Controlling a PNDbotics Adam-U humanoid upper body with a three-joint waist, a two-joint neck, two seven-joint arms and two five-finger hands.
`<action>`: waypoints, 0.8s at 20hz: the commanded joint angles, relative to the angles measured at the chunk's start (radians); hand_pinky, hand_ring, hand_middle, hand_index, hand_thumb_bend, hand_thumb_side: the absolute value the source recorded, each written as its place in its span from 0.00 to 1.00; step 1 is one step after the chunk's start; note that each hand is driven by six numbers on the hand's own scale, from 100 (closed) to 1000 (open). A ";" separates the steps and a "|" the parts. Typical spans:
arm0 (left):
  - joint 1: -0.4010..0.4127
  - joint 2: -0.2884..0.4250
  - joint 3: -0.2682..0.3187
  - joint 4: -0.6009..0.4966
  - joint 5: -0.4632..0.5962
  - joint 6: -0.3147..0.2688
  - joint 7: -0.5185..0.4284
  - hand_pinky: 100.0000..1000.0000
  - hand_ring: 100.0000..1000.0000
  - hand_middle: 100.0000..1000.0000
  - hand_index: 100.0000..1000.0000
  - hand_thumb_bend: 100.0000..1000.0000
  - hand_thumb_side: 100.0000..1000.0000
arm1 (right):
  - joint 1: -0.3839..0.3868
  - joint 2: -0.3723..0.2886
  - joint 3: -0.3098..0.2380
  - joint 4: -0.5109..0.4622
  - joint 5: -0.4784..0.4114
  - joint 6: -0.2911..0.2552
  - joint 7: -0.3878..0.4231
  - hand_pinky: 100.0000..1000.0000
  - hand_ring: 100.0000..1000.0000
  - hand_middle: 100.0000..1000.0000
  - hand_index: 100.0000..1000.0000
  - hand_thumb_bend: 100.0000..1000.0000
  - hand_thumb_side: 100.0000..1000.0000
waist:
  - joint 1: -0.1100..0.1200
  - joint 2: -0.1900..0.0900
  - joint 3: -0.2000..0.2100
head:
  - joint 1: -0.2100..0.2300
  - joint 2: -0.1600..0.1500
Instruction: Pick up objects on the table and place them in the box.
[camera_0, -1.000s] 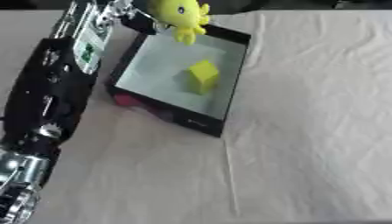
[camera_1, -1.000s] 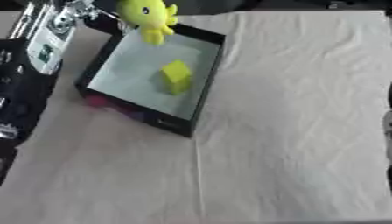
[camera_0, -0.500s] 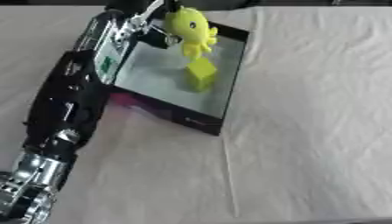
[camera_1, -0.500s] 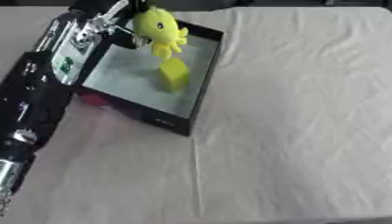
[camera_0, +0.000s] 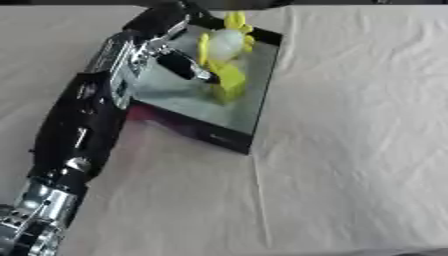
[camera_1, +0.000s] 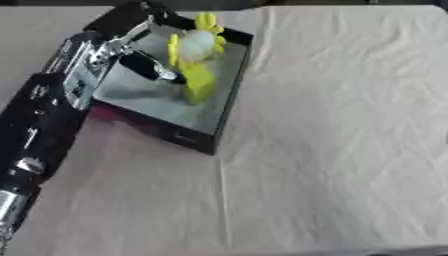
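Lowered since a second ago, the yellow plush toy (camera_0: 224, 41) now sits inside the box (camera_0: 261, 95), no longer hanging above its far rim. It appears to rest on the box floor in the far part of the compartment, touching or just beside the yellow block (camera_0: 231, 85), which stands near the middle of the box. The toy shows a pale rounded body with yellow limbs spread around it.

The left hand (camera_0: 179, 64) has followed it down and reaches in over the box's left wall. Its fingers (camera_1: 156, 71) are extended and spread, pointing toward the block, with the tips just short of the toy. They are not curled round anything, and whether a fingertip touches the toy cannot be told. The black forearm (camera_0: 83, 125) runs from the near left corner of the scene diagonally up to the box, covering the box's left edge.

The box is black-walled with a light grey floor and lies askew at the far left of the worktop (camera_0: 350, 150), which is covered by a creased white cloth. A patch of pink or magenta (camera_0: 144, 114) shows against the box's near outer wall, partly under the arm. The right hand shows in neither view.
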 joint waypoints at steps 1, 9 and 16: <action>-0.016 0.015 0.015 -0.015 -0.003 0.005 -0.002 0.81 0.74 0.76 0.89 0.80 0.49 | -0.001 -0.016 -0.009 -0.010 -0.001 -0.002 -0.005 0.96 0.91 0.94 0.84 0.54 0.23 | -0.002 -0.014 0.002 | -0.006 -0.001; 0.040 0.113 0.029 -0.233 0.179 0.031 0.051 0.71 0.63 0.66 0.79 0.46 0.34 | 0.031 -0.030 -0.015 -0.012 0.007 -0.007 -0.014 0.96 0.91 0.94 0.84 0.53 0.23 | 0.007 -0.038 0.043 | -0.056 0.000; 0.233 0.325 0.130 -0.570 0.737 0.146 0.065 0.67 0.60 0.63 0.77 0.34 0.34 | 0.055 -0.043 -0.014 -0.018 0.019 -0.005 -0.009 0.96 0.91 0.94 0.84 0.53 0.23 | 0.017 -0.055 0.093 | -0.110 0.000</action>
